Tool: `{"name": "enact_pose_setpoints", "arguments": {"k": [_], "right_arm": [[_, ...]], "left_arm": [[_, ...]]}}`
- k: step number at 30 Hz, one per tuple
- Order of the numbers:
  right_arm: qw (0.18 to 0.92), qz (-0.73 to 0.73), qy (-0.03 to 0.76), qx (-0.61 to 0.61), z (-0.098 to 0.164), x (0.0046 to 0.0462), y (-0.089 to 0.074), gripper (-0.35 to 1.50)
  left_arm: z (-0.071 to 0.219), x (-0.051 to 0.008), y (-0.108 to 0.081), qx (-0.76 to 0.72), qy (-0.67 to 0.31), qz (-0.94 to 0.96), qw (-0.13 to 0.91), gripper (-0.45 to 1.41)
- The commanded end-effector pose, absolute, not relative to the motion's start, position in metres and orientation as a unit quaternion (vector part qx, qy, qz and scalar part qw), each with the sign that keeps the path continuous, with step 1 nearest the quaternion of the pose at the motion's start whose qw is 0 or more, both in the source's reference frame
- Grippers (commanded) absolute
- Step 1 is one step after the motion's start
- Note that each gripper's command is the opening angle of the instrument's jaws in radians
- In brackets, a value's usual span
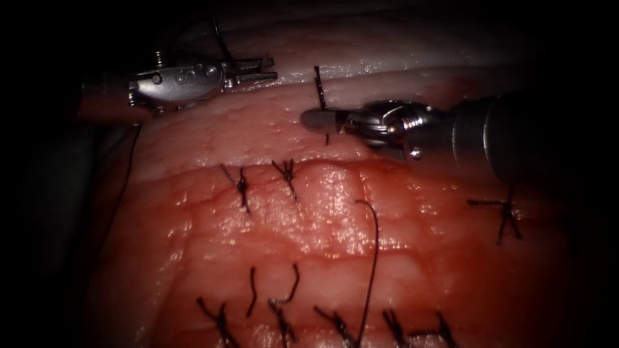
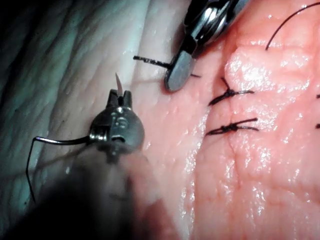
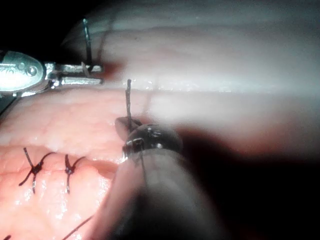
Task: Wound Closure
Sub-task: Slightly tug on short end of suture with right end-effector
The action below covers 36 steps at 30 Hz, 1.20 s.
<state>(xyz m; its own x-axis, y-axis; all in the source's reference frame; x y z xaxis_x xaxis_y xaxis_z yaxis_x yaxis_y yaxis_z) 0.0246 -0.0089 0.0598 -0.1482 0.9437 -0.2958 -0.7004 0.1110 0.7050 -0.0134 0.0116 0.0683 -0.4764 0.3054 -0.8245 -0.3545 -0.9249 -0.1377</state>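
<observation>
Steel left tool (image 1: 261, 69): jaws closing on the needle (image 2: 118, 82) near its tip end, above the tissue's (image 1: 335, 251) upper part
Right tool (image 1: 316, 118): jaws shutting on a short cut end of thread (image 1: 320, 87)
Needle: sitting clear of the tissue
Thread (image 1: 370, 258): lying loose between the knotted stitches (image 1: 242, 187)

Darkness all around the lit central field
</observation>
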Motion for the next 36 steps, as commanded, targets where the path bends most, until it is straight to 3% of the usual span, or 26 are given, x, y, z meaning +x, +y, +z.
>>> {"name": "enact_pose_setpoints", "arguments": {"k": [1,14,36], "right_arm": [[0.643,0.634,0.404,0.145,0.06,0.0247,-0.0094,-0.35],[0.633,0.599,0.477,0.11,0.057,0.0241,-0.0093,-0.35],[0.619,0.6,0.497,0.099,0.0542,0.024,-0.0078,-0.35]], "left_arm": [[0.0688,-0.0139,0.0119,-0.475,0.027,0.859,0.192,-0.45],[0.0693,-0.0141,0.0117,-0.475,0.03,0.859,0.191,-0.45],[0.0699,-0.0157,0.0113,-0.467,0.032,0.863,0.191,-0.45]]}}
